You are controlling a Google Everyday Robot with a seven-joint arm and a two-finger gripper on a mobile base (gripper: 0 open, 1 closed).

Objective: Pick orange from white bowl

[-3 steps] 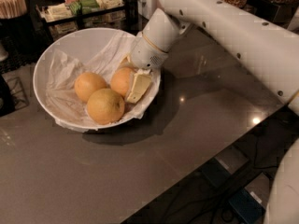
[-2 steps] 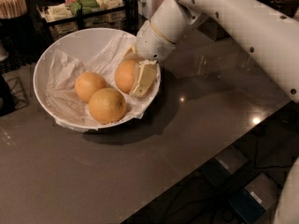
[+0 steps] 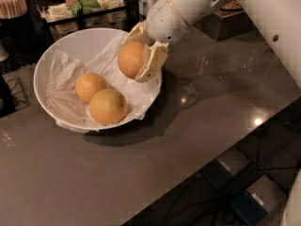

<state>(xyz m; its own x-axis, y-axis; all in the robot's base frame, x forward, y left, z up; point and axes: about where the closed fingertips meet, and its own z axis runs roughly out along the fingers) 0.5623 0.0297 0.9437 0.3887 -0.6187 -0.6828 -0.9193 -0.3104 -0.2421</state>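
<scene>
The white bowl (image 3: 51, 55) sits at the left of the dark table, lined with crumpled white paper. My gripper (image 3: 139, 54) is shut on the orange (image 3: 130, 59) and holds it above the bowl's right side, clear of the lining. One cream finger (image 3: 152, 65) shows on the orange's right, the other behind its top. Two paler fruits stay in the bowl: one (image 3: 90, 86) at the middle and a larger one (image 3: 108, 106) in front of it.
A tray of packets (image 3: 84, 6) and a holder of sticks (image 3: 12, 4) stand behind the bowl. A dark box (image 3: 221, 22) sits at the back right. The table's front edge runs diagonally at the lower right, with boxes on the floor below.
The gripper has lifted the orange up out of the bowl. The two other fruits have stayed in place.
</scene>
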